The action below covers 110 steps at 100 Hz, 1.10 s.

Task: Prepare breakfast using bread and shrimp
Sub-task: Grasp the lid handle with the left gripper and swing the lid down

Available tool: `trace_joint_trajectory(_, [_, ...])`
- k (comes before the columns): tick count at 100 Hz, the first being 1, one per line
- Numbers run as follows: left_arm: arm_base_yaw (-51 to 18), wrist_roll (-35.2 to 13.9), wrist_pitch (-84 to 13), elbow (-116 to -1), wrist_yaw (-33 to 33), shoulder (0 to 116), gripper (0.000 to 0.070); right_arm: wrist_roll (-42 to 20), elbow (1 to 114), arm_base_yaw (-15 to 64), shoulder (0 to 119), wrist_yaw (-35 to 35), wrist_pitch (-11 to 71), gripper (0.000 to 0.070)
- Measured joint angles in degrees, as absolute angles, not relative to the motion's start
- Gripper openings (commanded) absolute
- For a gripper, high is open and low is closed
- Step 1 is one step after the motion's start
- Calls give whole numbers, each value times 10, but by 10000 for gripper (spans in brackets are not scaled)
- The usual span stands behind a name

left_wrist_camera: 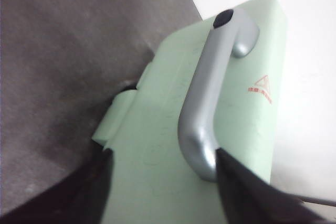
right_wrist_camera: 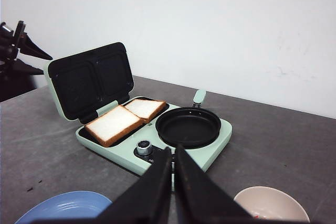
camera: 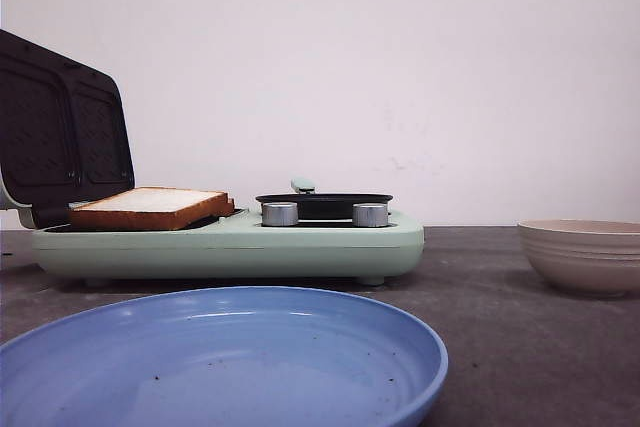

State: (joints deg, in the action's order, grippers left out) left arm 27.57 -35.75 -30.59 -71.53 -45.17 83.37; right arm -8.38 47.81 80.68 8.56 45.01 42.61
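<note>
1. 2 slices of bread [right_wrist_camera: 113, 124] lie side by side on the dark grill plate of the mint-green breakfast maker [right_wrist_camera: 210, 148], the second slice [right_wrist_camera: 145, 108] just beside the first; they sit flat there, I judge, so the raised lid [right_wrist_camera: 89, 81] can come down and toast them.
2. 1 slice shows in the front view [camera: 150, 207] as a thick slab with a soft white face and a golden-brown crust.
3. 1 lid stands tilted back on its hinge, its inner face black and pressed into 2 square waffled panels that match the slices below.
4. 1 grey metal handle [left_wrist_camera: 207, 103], smooth and curved, runs across the lid's glossy green outer shell; the left gripper [left_wrist_camera: 163, 166] hovers spread wide, 1 dark finger on either side of the handle's base, holding nothing. That stance suits gripping the handle to swing the lid.
5. 1 shallow black frying pan [right_wrist_camera: 188, 126] sits empty on the hob half, behind 2 round metal knobs [camera: 279, 214].
6. 1 right gripper [right_wrist_camera: 173, 187] hangs well back from the appliance, its 2 tapered black fingers pressed together with nothing between them.
7. 1 blue plate [camera: 300, 322], broad and glossy, and 1 cream ribbed bowl [camera: 580, 257] wait on the rough grey table [camera: 480, 347]; no shrimp can be made out.
</note>
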Motion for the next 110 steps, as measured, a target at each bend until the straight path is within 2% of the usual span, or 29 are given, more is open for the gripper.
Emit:
trace_joint_trajectory(39, [263, -358, -260, -716, -476, 848, 391, -84, 478, 807, 86, 467, 426, 0])
trace_joint_trajectory(102, [218, -385, -176, -717, -452, 906, 389, -103, 478, 807, 86, 481, 426, 0])
trace_joint_trajectory(107, [215, -385, -169, -717, -450, 907, 371, -105, 478, 807, 86, 481, 426, 0])
trace_joint_trajectory(110, [212, -385, -166, -717, -449, 907, 329, -106, 478, 807, 86, 481, 426, 0])
